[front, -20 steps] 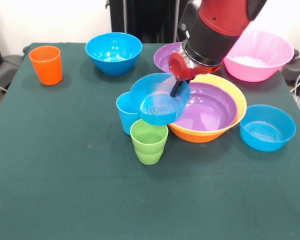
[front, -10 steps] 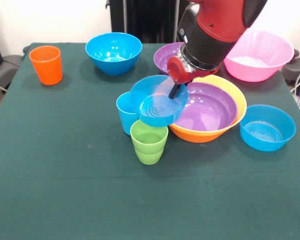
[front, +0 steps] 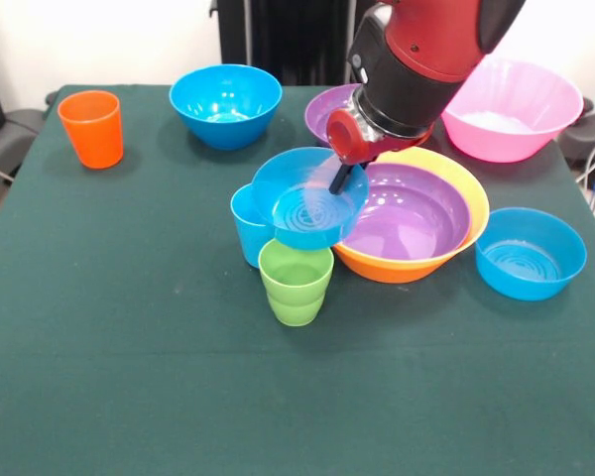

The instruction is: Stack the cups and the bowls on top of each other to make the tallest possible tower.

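My gripper [front: 341, 178] is shut on the right rim of a small blue bowl [front: 302, 206] and holds it tilted in the air. One dark finger shows inside the rim. The bowl hangs over the light blue cup [front: 245, 226], just behind the green ridged cup [front: 296, 283], and hides part of the blue cup. To its right, a wide purple bowl [front: 416, 213] sits nested in the large orange-yellow bowl [front: 468, 198]. The orange cup [front: 91, 128] stands alone at the far left.
A second blue bowl [front: 225, 104] stands at the back, and a third one [front: 530, 254] at the right. Behind the arm are another purple bowl [front: 324, 111] and the large pink bowl [front: 516, 111]. The table is covered in dark green cloth.
The gripper has carried the held blue bowl slightly left, further over the light blue cup. Everything else stays where it was.
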